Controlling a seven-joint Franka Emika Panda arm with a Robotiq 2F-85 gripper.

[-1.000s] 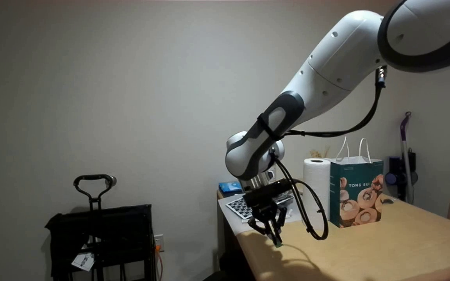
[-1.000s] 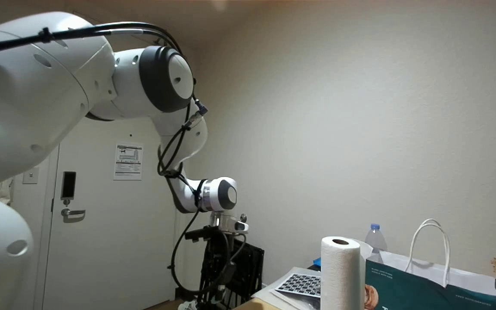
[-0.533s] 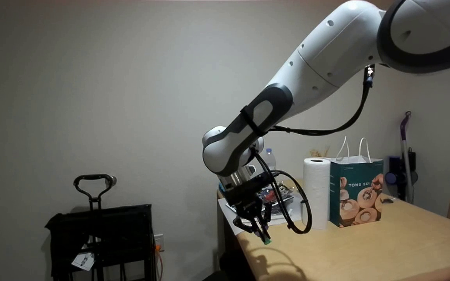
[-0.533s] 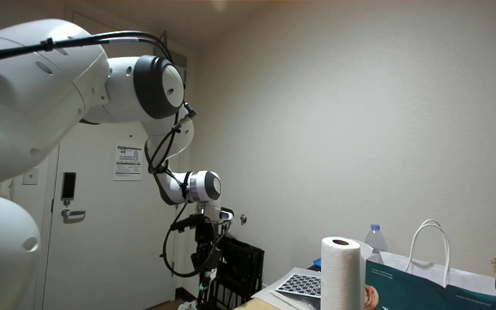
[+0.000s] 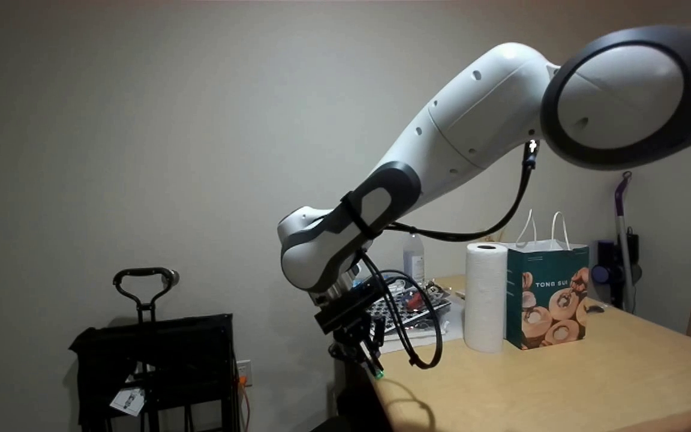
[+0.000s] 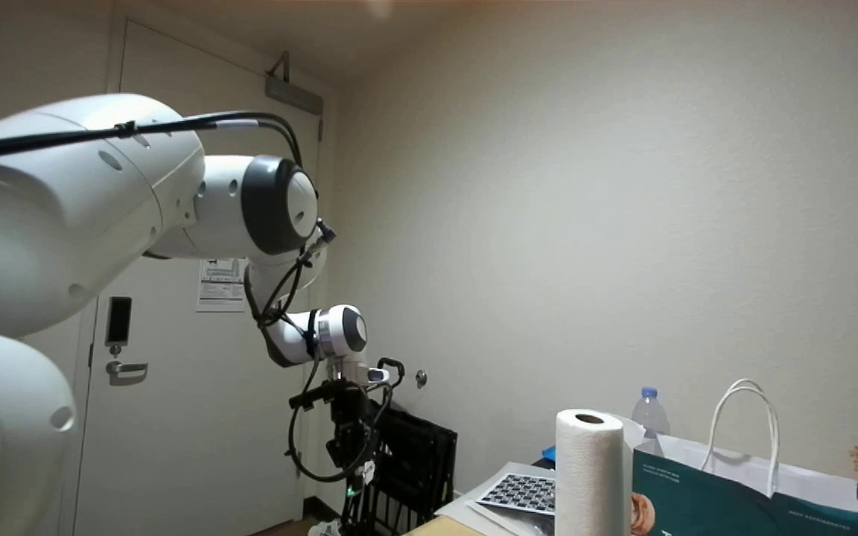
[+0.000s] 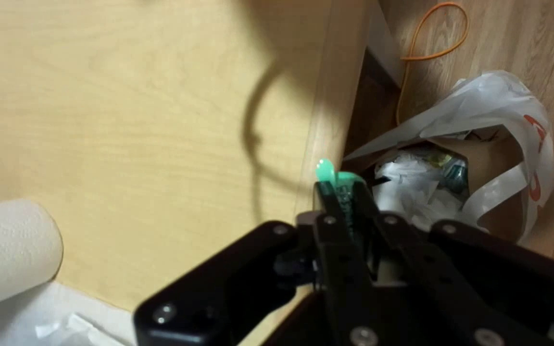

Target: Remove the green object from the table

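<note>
The green object is small and bright green with dark print on it. My gripper is shut on it, and the green sticks out past the fingertips. In the wrist view it hangs above the right-hand edge of the table, beside an open bag on the floor. In an exterior view the green object shows at the tips of the gripper, at the table's edge. A green spot of the object also shows in an exterior view, where the fingers are dark and hard to make out.
An open white plastic bag with crumpled trash stands on the floor beside the table. An orange cord lies near it. A paper-towel roll, a teal picture bag and a bottle stand on the table. A black cart stands by the wall.
My gripper has moved left in an exterior view, from above the tabletop to the table's edge, with the green object still held. The arm's upper part has lowered.
</note>
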